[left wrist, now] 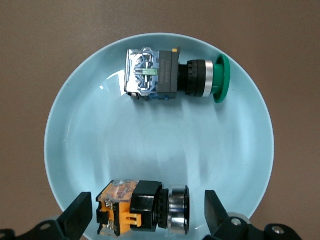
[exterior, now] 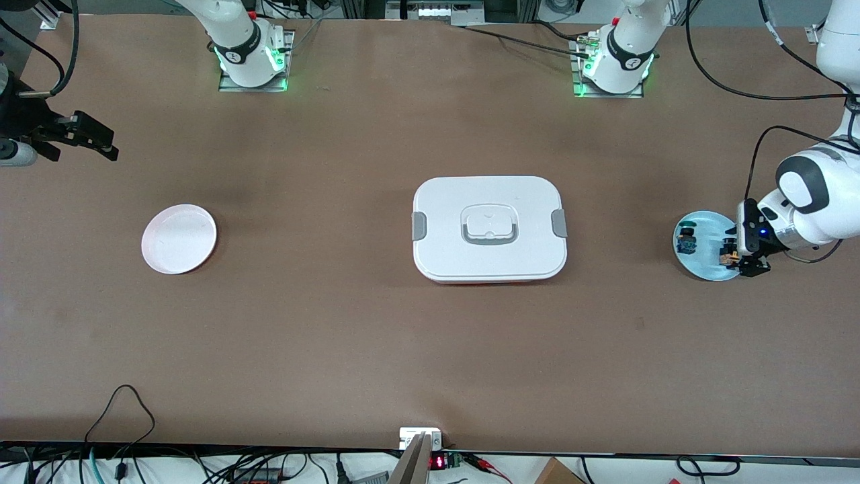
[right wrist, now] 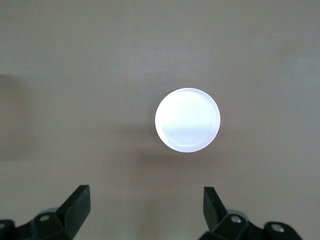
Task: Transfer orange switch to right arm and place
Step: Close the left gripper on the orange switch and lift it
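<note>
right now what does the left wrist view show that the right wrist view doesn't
Only the left wrist view shows the pale blue plate carrying two switches: the orange switch lying between the open fingers of the left gripper, and the green-capped switch apart from it on the same plate. Only the right wrist view shows the empty white plate, with the open right gripper high above it. Both show the brown table and a pair of spread black fingers.
</note>
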Controlling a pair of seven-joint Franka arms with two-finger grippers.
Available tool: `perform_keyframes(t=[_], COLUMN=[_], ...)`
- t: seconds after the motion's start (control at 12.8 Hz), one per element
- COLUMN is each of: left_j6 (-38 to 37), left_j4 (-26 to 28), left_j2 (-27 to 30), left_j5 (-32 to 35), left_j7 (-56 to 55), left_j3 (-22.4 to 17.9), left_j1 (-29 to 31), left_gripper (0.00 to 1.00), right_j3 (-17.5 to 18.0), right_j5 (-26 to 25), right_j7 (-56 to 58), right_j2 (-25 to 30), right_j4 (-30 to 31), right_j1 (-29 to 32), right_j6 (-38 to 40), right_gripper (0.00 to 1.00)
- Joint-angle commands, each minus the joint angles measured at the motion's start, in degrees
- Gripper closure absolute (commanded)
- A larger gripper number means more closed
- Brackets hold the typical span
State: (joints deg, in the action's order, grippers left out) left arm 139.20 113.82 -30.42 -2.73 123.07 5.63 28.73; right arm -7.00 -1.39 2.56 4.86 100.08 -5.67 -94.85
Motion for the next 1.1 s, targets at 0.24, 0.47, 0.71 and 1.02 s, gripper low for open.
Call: perform_keyframes(t=[0.24,0.47,0.71,1.02], left_j6=[-0.59,-0.68,-1.21,-5.58], left_j4=[-2.11,-2.28,-3.68,-7.28], left_j2=[-1.75,-1.75,-2.28,-3.07], left_j5=[-1.49,-1.58,-1.93,-1.93], left_j7=[1.91,2.7,4.37,4.63], left_j3=[0.79,0.88,1.4,1.67], left_j1=[0.89,1.68,1.68,1.24], left_gripper=[0.14,0.55,0.81,1.0], right_j3=[-0.03,-0.03,-0.03,-0.03], right_j5=[0.68,0.68,0.6,0.68], right_j7=[-0.63,-0.63,-0.63,-0.28], right_j2=[-0.2,-0.2,-0.2,-0.73], right_j4=[-0.85,-0.85,-0.85,-0.85], right_j1=[0.22,0.13,0.13,0.22], right_j6=[1.07,1.07,1.07,1.07], right_gripper=[0.0,0.0,0.0,0.0])
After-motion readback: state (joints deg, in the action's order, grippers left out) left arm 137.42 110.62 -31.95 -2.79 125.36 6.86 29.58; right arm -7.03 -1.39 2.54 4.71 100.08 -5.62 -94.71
